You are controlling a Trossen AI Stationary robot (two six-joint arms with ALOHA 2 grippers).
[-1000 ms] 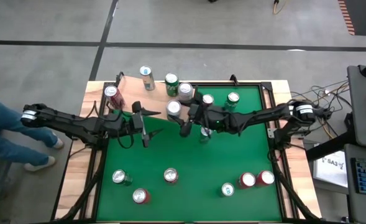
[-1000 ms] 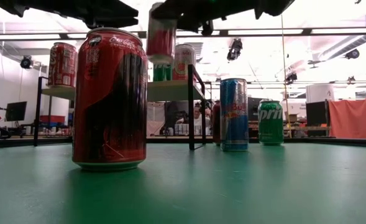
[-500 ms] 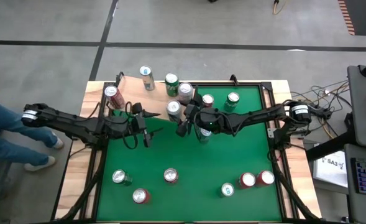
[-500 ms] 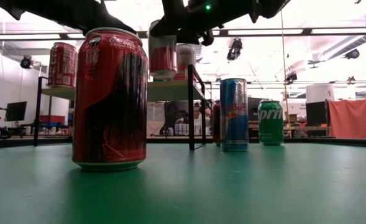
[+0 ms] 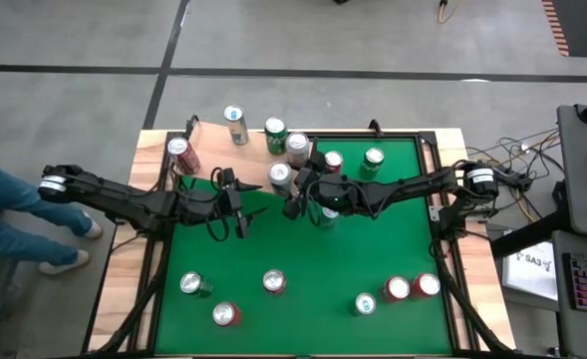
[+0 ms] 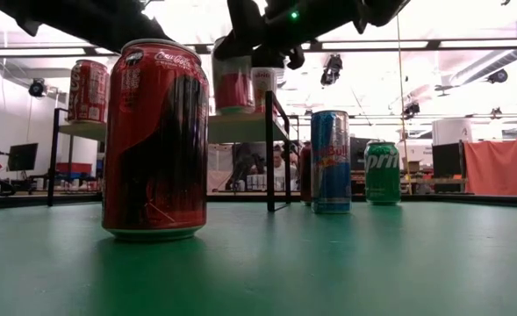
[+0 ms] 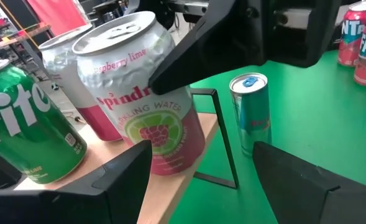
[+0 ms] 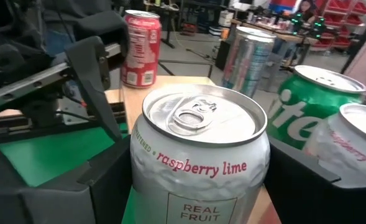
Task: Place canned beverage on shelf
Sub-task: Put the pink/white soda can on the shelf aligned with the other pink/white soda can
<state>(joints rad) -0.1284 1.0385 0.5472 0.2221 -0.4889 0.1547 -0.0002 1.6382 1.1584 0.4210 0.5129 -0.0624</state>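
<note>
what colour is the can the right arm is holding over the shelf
The raspberry lime can is silvery white up top, pink at the bottom, with a green lime; left wrist view.

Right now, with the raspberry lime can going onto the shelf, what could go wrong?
The raspberry lime can stands near the shelf edge; releasing the right end effector could tip it off. The Sprite can and silver can crowd it and may get knocked. The open left end effector hovers close, risking collision.
</note>
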